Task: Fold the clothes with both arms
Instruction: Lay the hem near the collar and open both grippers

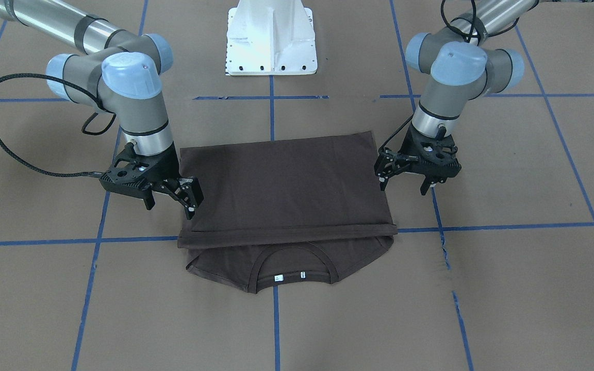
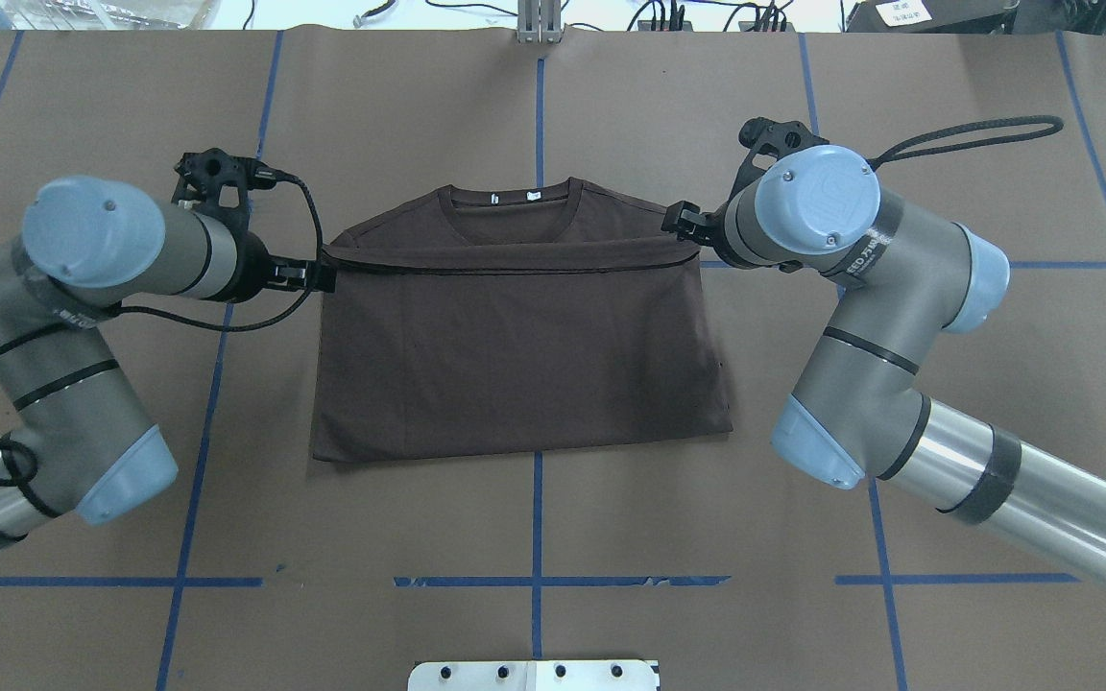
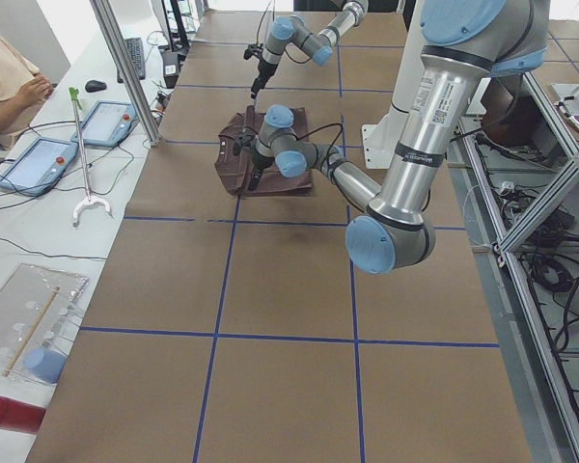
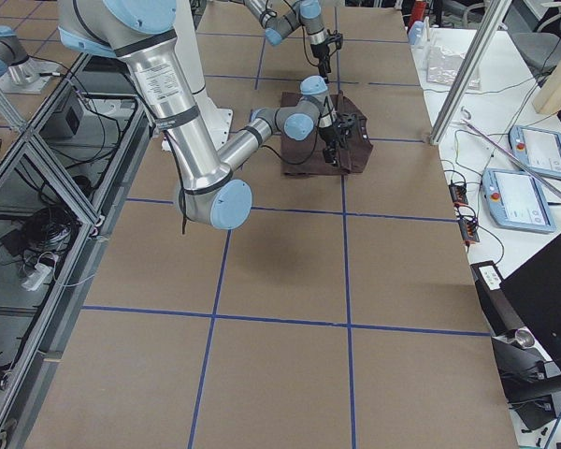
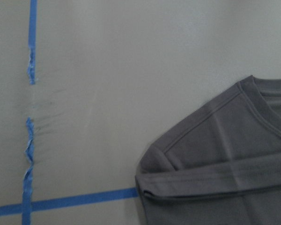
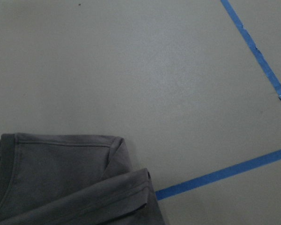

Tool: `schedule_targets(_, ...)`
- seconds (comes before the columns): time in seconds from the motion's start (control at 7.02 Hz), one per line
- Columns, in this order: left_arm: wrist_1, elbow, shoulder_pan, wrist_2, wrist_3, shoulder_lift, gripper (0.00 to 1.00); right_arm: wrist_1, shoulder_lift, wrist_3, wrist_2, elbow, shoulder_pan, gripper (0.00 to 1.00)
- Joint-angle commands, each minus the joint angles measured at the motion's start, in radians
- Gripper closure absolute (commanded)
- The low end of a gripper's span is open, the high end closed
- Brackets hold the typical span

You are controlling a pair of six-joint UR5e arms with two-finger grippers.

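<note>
— Jaws first: in the front view those of our left arm (image 1: pixel 449 82) stand apart and empty, and so do those of our right arm (image 1: pixel 132 98).
— And the T-shirt (image 1: pixel 286 180)?
— It lies flat on the desk (image 1: pixel 508 288) between them, its long axis running arm to arm. Each pair sits just beside its own side edge.
— Overhead, we see both by the folded hem line, equally near.
— Our wrist views show only a shoulder corner each, so we judge that the T-shirt lies inward of each hand.

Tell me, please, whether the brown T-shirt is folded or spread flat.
Folded: the T-shirt has its lower half doubled over the body, hem ending just short of the uncovered collar.
</note>
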Motion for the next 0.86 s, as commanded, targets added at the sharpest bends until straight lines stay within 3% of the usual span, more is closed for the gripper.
schedule_targets(0.0, -0.124, -0.088, 0.141, 0.029, -0.242, 0.124, 0.15, 0.0, -0.02, -0.015, 0.007, 0.032, 0.002, 0.0)
schedule_targets(0.14, -0.129, -0.086, 0.216, 0.09, -0.335, 0.126, 0.36, 0.0, -0.02, -0.015, 0.007, 0.032, 0.002, 0.0)
schedule_targets(0.29, -0.129, -0.088, 0.246, 0.099, -0.377, 0.127, 0.41, -0.001, -0.02, -0.015, 0.005, 0.034, 0.002, 0.0)
schedule_targets(0.71, -0.123, -0.086, 0.275, 0.109, -0.392, 0.13, 0.41, -0.003, -0.018, -0.015, 0.005, 0.034, 0.002, 0.0)
